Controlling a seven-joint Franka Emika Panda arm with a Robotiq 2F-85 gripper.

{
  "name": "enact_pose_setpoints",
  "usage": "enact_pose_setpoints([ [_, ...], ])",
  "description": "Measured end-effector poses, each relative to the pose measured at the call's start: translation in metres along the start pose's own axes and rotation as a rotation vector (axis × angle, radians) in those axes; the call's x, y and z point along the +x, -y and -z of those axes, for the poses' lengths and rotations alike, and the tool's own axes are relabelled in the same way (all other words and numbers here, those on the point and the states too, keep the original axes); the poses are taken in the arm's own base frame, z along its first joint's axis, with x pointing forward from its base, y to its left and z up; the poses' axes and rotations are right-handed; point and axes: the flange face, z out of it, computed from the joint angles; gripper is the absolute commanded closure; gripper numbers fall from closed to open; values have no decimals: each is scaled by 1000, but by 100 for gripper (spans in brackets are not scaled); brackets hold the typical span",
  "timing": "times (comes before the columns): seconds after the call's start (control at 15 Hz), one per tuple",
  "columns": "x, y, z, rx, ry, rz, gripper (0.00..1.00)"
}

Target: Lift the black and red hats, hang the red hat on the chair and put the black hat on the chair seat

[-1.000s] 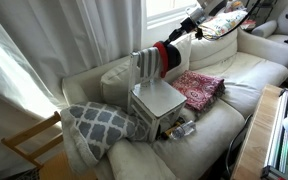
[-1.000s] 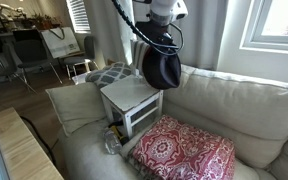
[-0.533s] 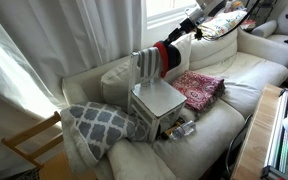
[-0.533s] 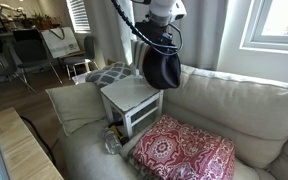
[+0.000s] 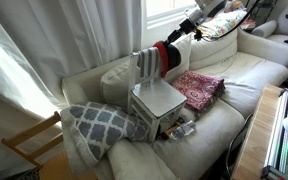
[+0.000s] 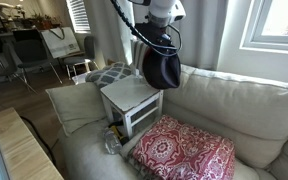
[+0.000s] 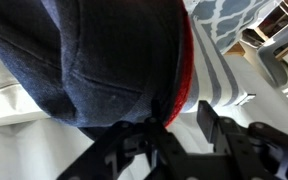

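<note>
My gripper (image 5: 180,37) hangs over the sofa, just beside the top of the slatted back of the white chair (image 5: 156,98). It is partly open at the rims of two hats. The red hat (image 5: 161,55) lies against the chair's back, and the black hat (image 5: 172,62) hangs on its outer side. In an exterior view the black hat (image 6: 161,68) dangles below the gripper (image 6: 156,36) and hides the back of the chair (image 6: 129,95). In the wrist view the black hat (image 7: 94,55) fills the frame, with the red hat's edge (image 7: 186,75) at my fingers (image 7: 184,122).
The chair stands on a cream sofa (image 5: 249,70). A red-pink patterned cloth (image 5: 196,88) lies beside it, and a grey patterned pillow (image 5: 99,125) on its other side. Small items (image 5: 179,128) lie by the chair's legs. A light wooden chair (image 5: 29,145) stands past the sofa's arm.
</note>
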Motion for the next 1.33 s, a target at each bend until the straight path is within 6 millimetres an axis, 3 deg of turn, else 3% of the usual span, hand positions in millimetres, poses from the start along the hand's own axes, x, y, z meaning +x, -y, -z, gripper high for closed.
enact_pose_setpoints([
  [0.07, 0, 0, 0, -1, -1, -1, 95],
  [0.2, -1, -1, 0, -3, -4, -2, 100],
  [0.73, 0, -6, 4, -28, -11, -5, 99],
  [1.33, 1, -24, 26, -127, -24, -11, 99],
])
